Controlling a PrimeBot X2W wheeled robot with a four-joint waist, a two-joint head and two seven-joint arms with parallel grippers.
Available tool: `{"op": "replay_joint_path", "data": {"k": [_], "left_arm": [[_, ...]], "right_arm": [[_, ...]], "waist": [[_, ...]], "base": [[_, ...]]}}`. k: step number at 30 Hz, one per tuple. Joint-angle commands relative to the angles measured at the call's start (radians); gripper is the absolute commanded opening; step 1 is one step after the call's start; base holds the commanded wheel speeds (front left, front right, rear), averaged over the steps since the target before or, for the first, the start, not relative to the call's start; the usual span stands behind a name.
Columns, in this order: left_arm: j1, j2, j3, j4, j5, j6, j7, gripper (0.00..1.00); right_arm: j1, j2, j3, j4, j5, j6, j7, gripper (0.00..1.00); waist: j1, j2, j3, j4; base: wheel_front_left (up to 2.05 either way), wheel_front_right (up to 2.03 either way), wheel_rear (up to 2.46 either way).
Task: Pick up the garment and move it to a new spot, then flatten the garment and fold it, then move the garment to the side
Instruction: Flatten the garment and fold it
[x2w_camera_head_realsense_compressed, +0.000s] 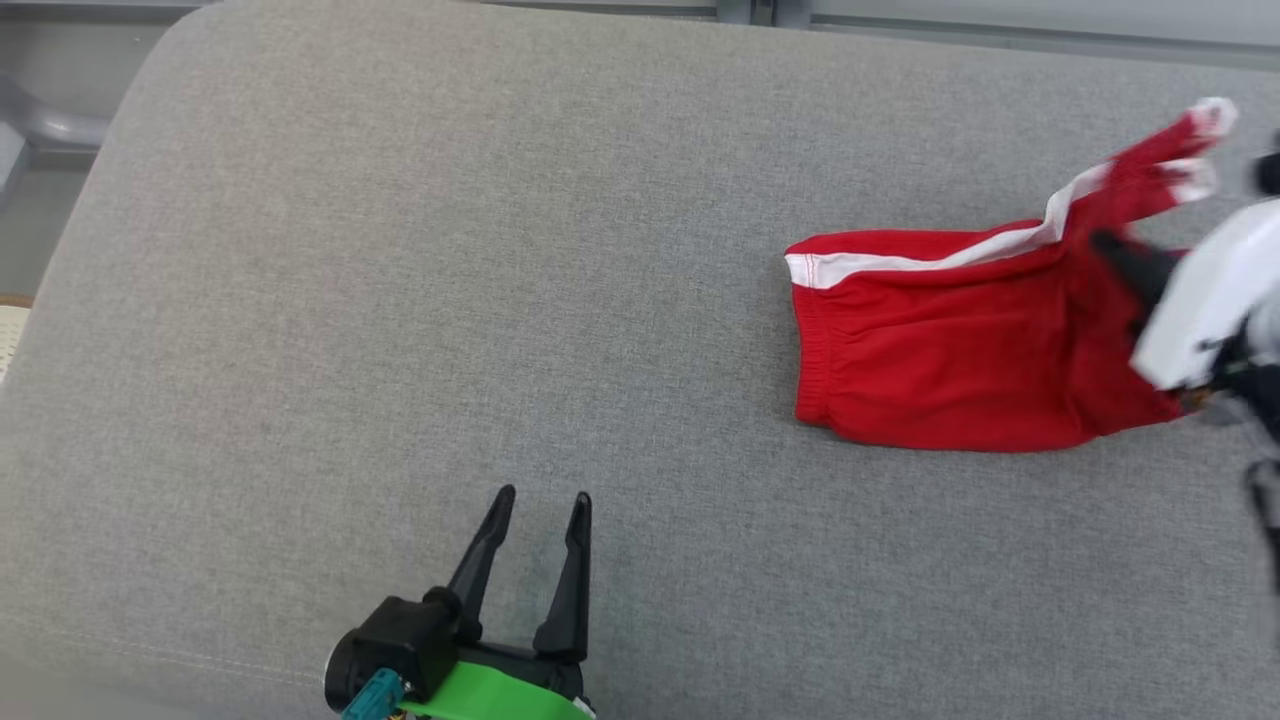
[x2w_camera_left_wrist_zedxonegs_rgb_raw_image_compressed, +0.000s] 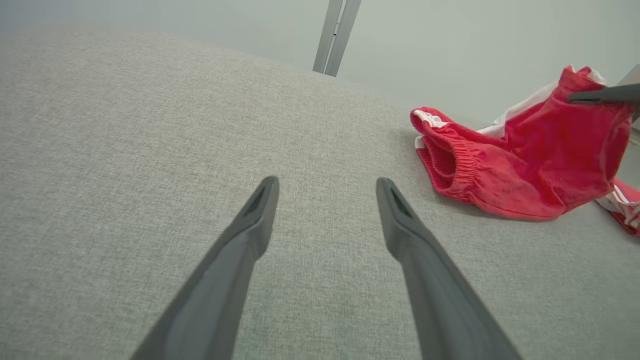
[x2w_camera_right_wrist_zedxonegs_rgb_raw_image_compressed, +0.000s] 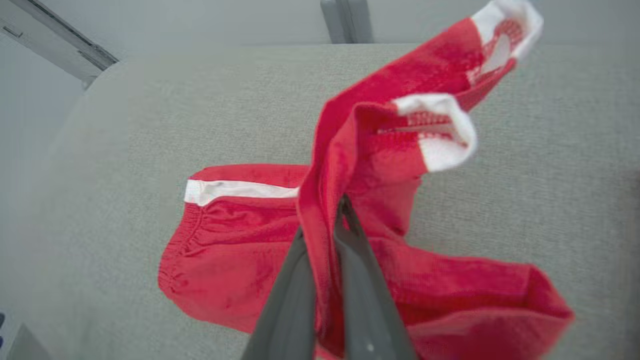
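Observation:
The garment (x2w_camera_head_realsense_compressed: 940, 340) is a pair of red shorts with white side stripes, lying at the right of the grey cushion surface (x2w_camera_head_realsense_compressed: 400, 300). My right gripper (x2w_camera_head_realsense_compressed: 1110, 245) is shut on a fold of its leg end, and that end is lifted while the elastic waistband still rests on the cushion. The right wrist view has the garment (x2w_camera_right_wrist_zedxonegs_rgb_raw_image_compressed: 350, 165) pinched between the two fingers, white hems flapping above. My left gripper (x2w_camera_head_realsense_compressed: 540, 500) hovers open over bare cushion at the lower middle, well left of the shorts. From the left wrist, the garment (x2w_camera_left_wrist_zedxonegs_rgb_raw_image_compressed: 505, 160) lies to the right.
The cushion's rounded far-left corner (x2w_camera_head_realsense_compressed: 150, 60) drops to a floor and a grey pipe. A pale wall and a metal post (x2w_camera_left_wrist_zedxonegs_rgb_raw_image_compressed: 335, 35) stand behind the far edge. Bare cushion stretches left of the shorts.

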Motion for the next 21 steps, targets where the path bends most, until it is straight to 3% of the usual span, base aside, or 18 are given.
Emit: {"op": "replay_joint_path", "data": {"k": [1,5,11,19,20,21], "left_arm": [[0.010,-0.001,-0.006,-0.002,-0.018,0.004,-0.003,1.00],[-0.003,-0.001,-0.024,0.007,-0.033,0.008,-0.003,1.00],[-0.029,-0.001,-0.021,0.038,-0.040,0.016,-0.003,1.00],[-0.008,-0.001,0.010,0.056,-0.029,0.015,-0.003,1.00],[-0.008,-0.001,0.009,0.059,-0.029,0.014,-0.003,1.00],[-0.008,-0.001,0.005,0.061,-0.029,0.013,-0.003,1.00]], "right_arm": [[0.020,0.030,0.034,-0.013,0.002,0.000,0.004,0.00],[0.021,0.115,0.115,0.008,-0.042,0.000,-0.021,0.00],[-0.014,0.222,0.150,0.147,-0.140,0.000,-0.086,0.00],[-0.063,0.283,0.137,0.246,-0.182,0.000,-0.166,0.00],[-0.069,0.288,0.141,0.257,-0.182,0.000,-0.172,0.07],[-0.075,0.294,0.145,0.268,-0.177,0.000,-0.181,0.31]], "waist": [[0.0000,0.0000,-0.006,0.009],[0.0000,0.0000,0.000,0.021],[0.0000,0.0000,0.006,0.048],[0.0000,0.0000,-0.005,0.046],[0.0000,0.0000,-0.007,0.043],[0.0000,0.0000,-0.011,0.040]], "base": [[0.00,0.00,0.00],[0.00,0.00,0.00],[0.00,0.00,0.00],[0.00,0.00,0.00],[0.00,0.00,0.00],[0.00,0.00,0.00]]}}
